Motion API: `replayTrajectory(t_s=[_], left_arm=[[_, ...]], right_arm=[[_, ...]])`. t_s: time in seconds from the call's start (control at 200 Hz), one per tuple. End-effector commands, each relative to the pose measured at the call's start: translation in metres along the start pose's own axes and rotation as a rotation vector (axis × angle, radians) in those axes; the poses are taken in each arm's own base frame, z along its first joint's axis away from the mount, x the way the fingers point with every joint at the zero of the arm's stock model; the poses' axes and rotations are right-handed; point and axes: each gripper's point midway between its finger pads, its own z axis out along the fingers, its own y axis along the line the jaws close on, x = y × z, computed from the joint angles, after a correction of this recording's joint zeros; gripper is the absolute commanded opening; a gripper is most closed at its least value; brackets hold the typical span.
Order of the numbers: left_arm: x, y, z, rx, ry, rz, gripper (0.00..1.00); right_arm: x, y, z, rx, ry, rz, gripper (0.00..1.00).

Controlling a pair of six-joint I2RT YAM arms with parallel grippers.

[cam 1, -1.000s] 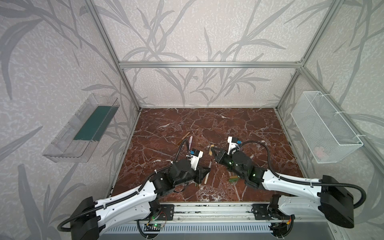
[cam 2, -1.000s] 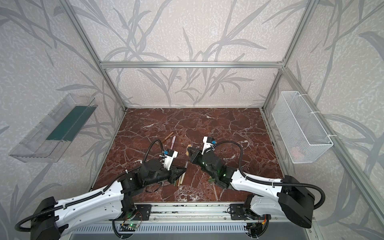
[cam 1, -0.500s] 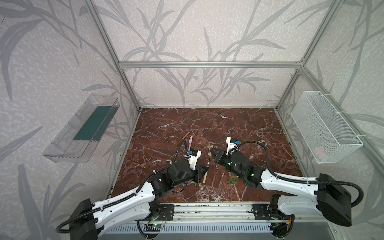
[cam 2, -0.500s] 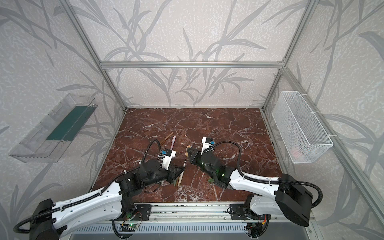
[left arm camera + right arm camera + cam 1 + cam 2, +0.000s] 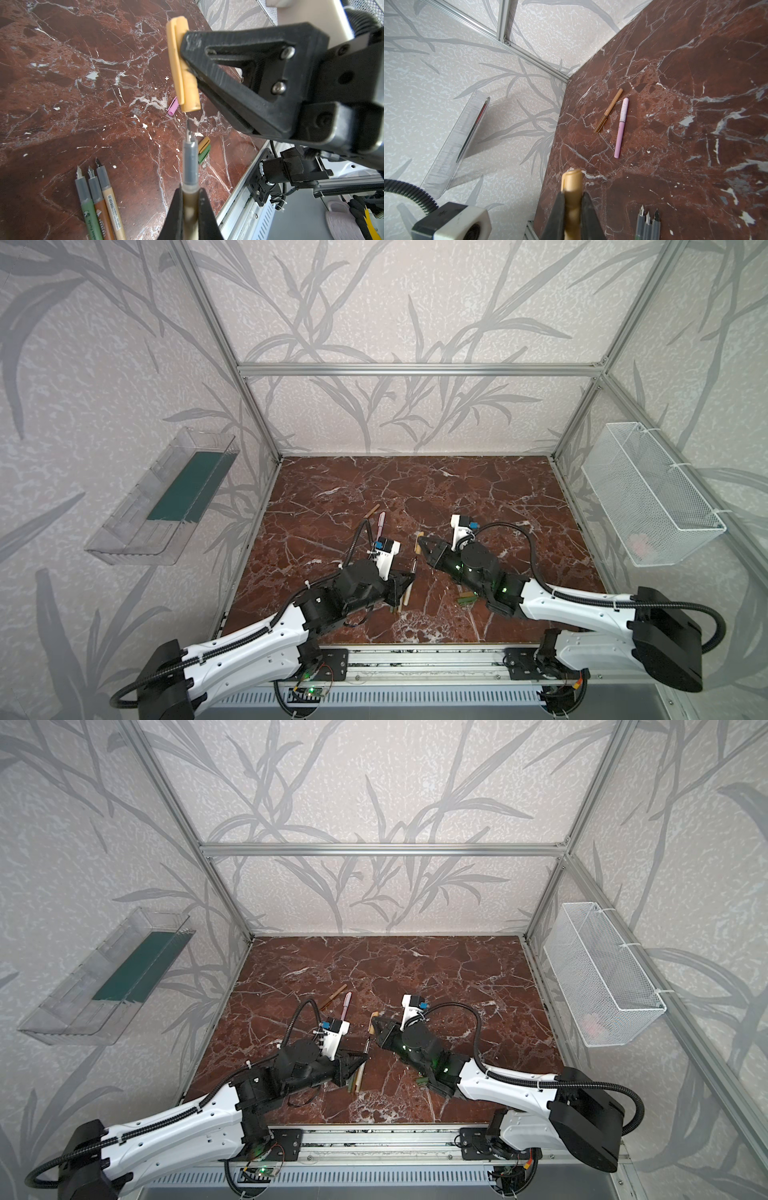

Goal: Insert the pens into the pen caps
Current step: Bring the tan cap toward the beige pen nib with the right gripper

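My left gripper [image 5: 190, 199] is shut on a gold-tan pen [image 5: 189, 166] whose grey section and dark nib point at a cap. My right gripper [image 5: 572, 199] is shut on that gold-tan pen cap [image 5: 182, 66], and the cap's open end faces the nib across a small gap. In both top views the two grippers [image 5: 409, 578] [image 5: 424, 545] meet near the table's middle front. Three uncapped pens [image 5: 97, 199], green, brown and tan, lie side by side. Loose on the table are a pink cap [image 5: 173, 107] and gold and green caps [image 5: 204, 149].
A capped pink pen [image 5: 620, 126] and a capped brown pen [image 5: 608, 111] lie farther back on the marble table [image 5: 478, 497]. A clear tray [image 5: 166, 497] hangs on the left wall and a white wire basket [image 5: 648, 497] on the right wall. An aluminium rail [image 5: 415, 655] runs along the front edge.
Both grippers have crept slightly to the left, bringing the nib nearer the cap's mouth. Both grips are unchanged.
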Motion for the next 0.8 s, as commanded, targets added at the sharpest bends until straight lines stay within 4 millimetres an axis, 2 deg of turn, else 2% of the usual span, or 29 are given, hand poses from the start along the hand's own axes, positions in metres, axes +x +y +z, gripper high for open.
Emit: replayTrajectory(t_s=[0.0, 0.315, 0.335, 0.455, 0.795], left_arm=[[-0.013, -0.006, -0.005, 0.002, -0.034, 0.01, 0.0], [-0.015, -0.003, -0.005, -0.015, -0.043, 0.01, 0.0], [-0.015, -0.001, -0.005, -0.021, -0.046, 0.008, 0.0], [-0.019, 0.007, -0.006, -0.063, -0.059, -0.004, 0.0], [-0.025, 0.019, -0.008, -0.09, -0.08, -0.049, 0.0]], right_arm=[[0.002, 0.009, 0.004, -0.028, 0.004, 0.007, 0.0], [0.006, 0.009, 0.01, -0.027, 0.017, 0.007, 0.0], [0.016, 0.014, 0.008, -0.04, 0.04, -0.001, 0.0], [0.023, 0.014, 0.006, -0.037, 0.048, -0.014, 0.0], [0.023, 0.012, -0.001, -0.027, 0.038, -0.029, 0.0]])
